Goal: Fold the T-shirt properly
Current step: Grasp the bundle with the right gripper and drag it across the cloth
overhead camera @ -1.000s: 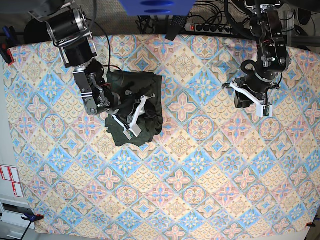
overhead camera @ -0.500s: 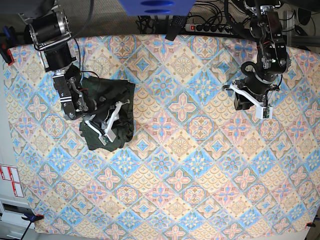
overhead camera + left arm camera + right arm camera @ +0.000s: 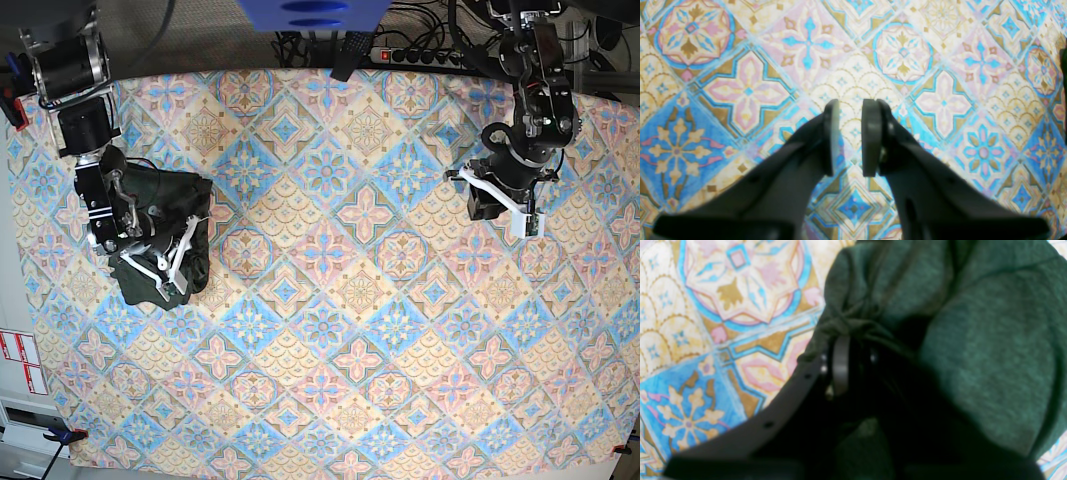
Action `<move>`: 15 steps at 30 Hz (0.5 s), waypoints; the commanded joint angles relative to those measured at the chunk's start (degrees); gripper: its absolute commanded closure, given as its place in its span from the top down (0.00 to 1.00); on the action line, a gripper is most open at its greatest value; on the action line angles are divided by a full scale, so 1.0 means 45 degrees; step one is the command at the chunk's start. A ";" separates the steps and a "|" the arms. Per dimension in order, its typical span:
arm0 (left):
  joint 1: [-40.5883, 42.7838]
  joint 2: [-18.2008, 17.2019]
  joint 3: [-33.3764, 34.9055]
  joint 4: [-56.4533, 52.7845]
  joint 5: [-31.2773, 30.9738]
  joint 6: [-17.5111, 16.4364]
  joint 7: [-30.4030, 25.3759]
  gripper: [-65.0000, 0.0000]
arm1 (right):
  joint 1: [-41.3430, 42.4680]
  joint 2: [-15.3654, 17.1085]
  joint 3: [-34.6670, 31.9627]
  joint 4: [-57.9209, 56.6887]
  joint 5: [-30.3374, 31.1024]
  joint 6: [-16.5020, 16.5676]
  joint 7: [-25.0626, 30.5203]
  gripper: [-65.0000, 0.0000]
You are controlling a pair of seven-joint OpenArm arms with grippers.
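T-shirt point(image 3: 160, 235) is seen bundled in a compact dark green heap near the left edge of the bench point(image 3: 360, 300), as the base view has it. Over the last second it has been dragged from a spot nearer the bench's middle, well leftward and a little forward, and its bundled shape has been kept throughout. The move has been made by the right gripper point(image 3: 163, 268), which is clamped on a bunched pinch of the knit; in the right wrist view the fabric point(image 3: 973, 356) is seen gathered into tight creases at the closed right gripper point(image 3: 853, 363), with the rest of the cloth mounded beside it. The garment is judged to have been folded already and to be in the course of being slid aside, so that little of the task is thought to remain beyond release. A snag on opening could pull the heap loose.

Well apart from the T-shirt, on the far side of the bench, the left gripper point(image 3: 497, 200) has not been moved. In its wrist view the left gripper point(image 3: 850, 136) is shown empty, its jaws parted by a narrow gap above the patterned cloth.
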 commanded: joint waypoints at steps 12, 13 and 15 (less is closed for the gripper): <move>-0.0098 -0.0123 -0.0016 0.0238 -0.0095 -0.0052 -0.0228 0.18 | -0.0619 -0.0320 0.0007 0.1336 -0.0665 -0.0399 -0.0672 0.12; -0.0098 -0.0123 -0.0016 0.0238 -0.0095 -0.0052 -0.0228 0.18 | -0.0619 -0.0378 0.0007 0.1355 -0.0665 -0.0399 -0.0632 0.12; -0.0098 -0.0123 -0.0016 0.0238 -0.0095 -0.0071 -0.0228 0.18 | -0.0619 -0.0418 0.0026 0.1492 -0.0665 -0.0399 -0.0613 0.12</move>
